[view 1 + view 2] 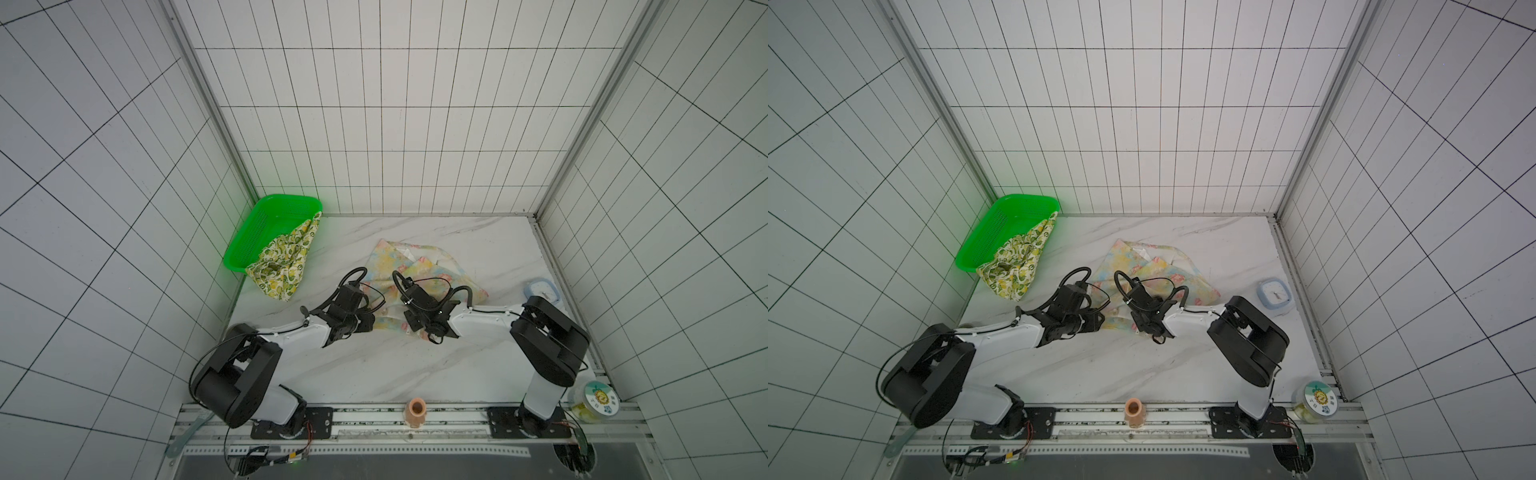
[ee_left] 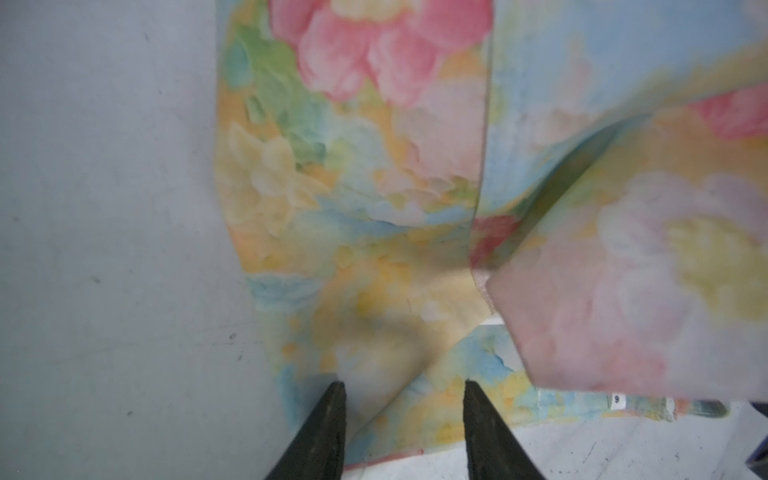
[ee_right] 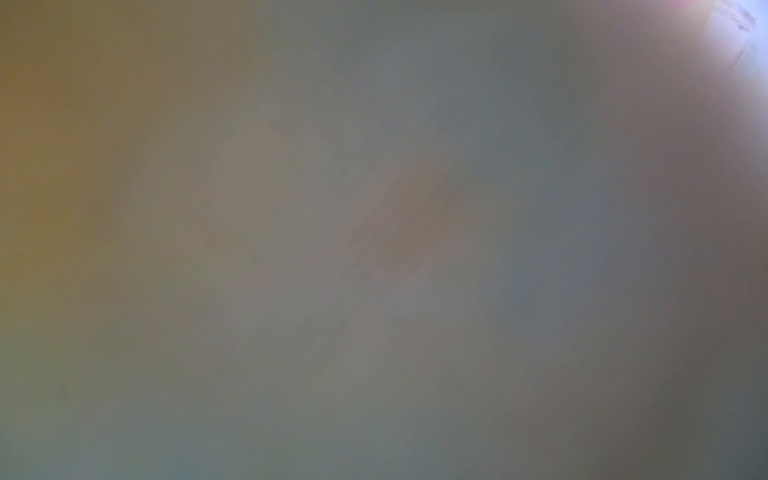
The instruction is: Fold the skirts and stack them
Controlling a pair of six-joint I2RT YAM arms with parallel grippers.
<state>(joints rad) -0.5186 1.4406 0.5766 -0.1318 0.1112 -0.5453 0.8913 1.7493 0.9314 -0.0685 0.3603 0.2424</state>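
Observation:
The pastel yellow-blue skirt with pink flowers lies rumpled on the marble table, part of it folded over. My left gripper is open, its two black fingers astride the skirt's near-left corner. In both top views it sits at the skirt's near-left edge. My right gripper is down on the skirt's near edge; blurred cloth fills its wrist view and hides the fingers. The lemon-print skirt hangs half out of the green basket at far left.
A pale blue square clock lies near the right wall. A lidded jar stands at the near right corner, and a tan cylinder on the front rail. Tiled walls close three sides.

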